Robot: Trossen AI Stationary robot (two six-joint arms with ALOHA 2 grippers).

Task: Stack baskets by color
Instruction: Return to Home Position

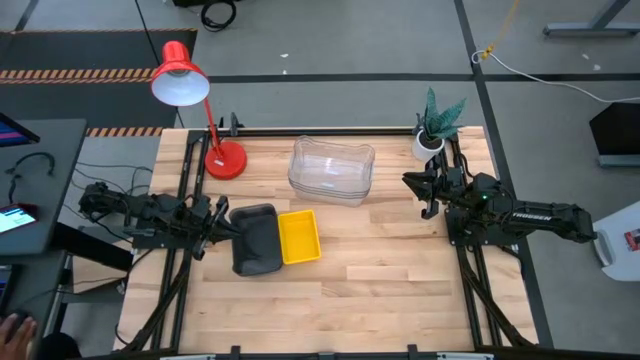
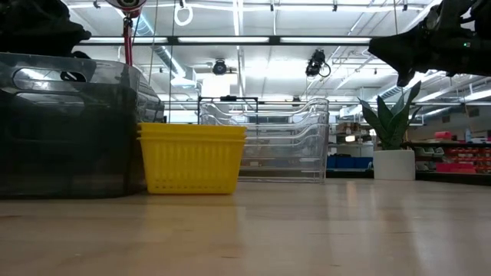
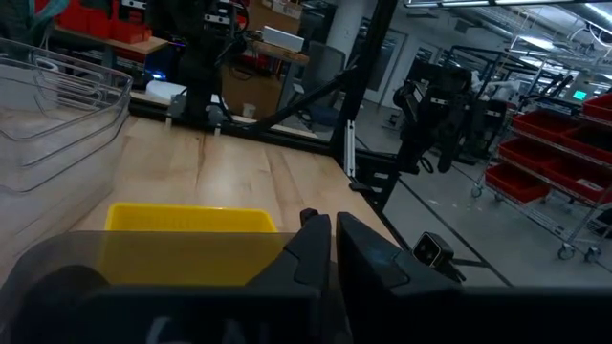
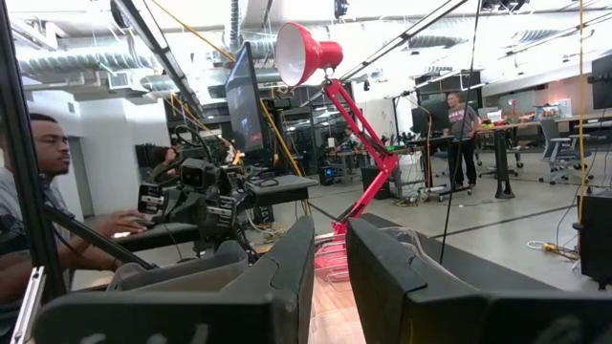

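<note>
Yellow baskets (image 1: 299,237) sit stacked mid-table, right beside the dark grey stack (image 1: 255,240) on the side toward the left edge, and the clear stack (image 1: 332,170) is nearer the back edge. Left gripper (image 1: 224,222) hovers at the grey stack, fingers pinched together, empty. Right gripper (image 1: 426,195) hangs by the right edge, fingers a sliver apart, holding nothing.

High view looked straight down on the table (image 1: 400,290). Low view sat at tabletop level near the yellow baskets (image 2: 192,161), shared with the left wrist view; right wrist view faced the lamp (image 4: 311,53).
</note>
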